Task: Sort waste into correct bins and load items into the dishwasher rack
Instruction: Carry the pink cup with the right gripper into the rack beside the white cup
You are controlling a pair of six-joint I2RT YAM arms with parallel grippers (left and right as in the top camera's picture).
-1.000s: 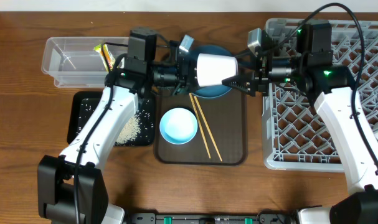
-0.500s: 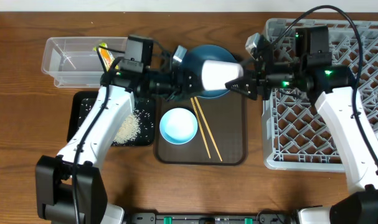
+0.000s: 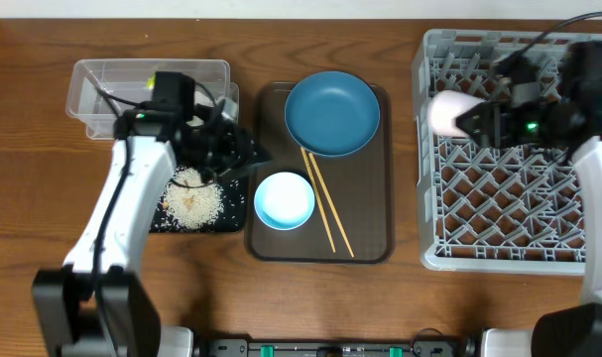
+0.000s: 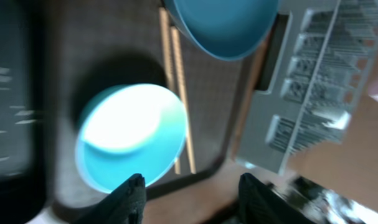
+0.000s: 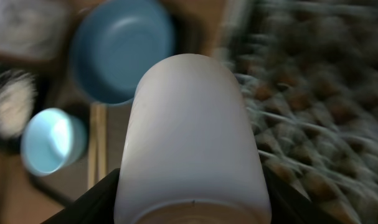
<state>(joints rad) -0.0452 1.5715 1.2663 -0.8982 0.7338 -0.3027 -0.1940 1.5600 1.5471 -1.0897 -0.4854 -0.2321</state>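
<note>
My right gripper (image 3: 469, 119) is shut on a small white cup (image 3: 444, 112), held on its side above the left edge of the grey dishwasher rack (image 3: 509, 198). The cup (image 5: 195, 124) fills the middle of the right wrist view. My left gripper (image 3: 249, 154) is open and empty above the black tray (image 3: 233, 193), which holds a pile of rice (image 3: 193, 198). The dark blue plate (image 3: 332, 112), light blue bowl (image 3: 284, 199) and chopsticks (image 3: 327, 203) lie on the brown serving tray (image 3: 370, 248). The left arm hides the snack wrapper.
The clear tub (image 3: 107, 99) stands at the back left, partly under the left arm. The left wrist view shows the bowl (image 4: 129, 134), the plate (image 4: 223, 25), the chopsticks (image 4: 176, 93) and the rack's side (image 4: 313, 93).
The left gripper let go of the white cup and drew back left over the black tray. The right gripper carried the cup right, from above the plate to the rack's edge.
</note>
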